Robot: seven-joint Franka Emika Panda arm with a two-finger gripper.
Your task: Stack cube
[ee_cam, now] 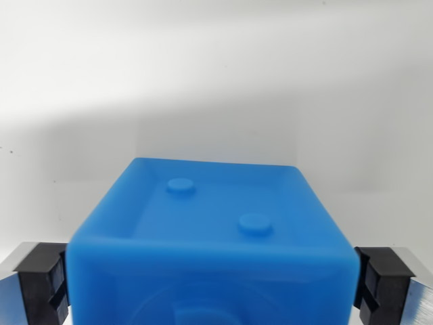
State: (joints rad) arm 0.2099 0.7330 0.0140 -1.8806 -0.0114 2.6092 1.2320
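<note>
The gripper (211,284) is squeezing a blue cube (216,230) between its black pads (44,281). The cube's bottom is getting cut off by the frame, and it's probably hovering over the white surface (216,81), hard to say.

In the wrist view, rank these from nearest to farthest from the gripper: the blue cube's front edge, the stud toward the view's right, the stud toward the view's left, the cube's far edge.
1. The front edge of the blue cube, level with the gripper fingers.
2. The right stud, mid-top.
3. The left stud, farther back.
4. The far edge, against the white surface.
</note>
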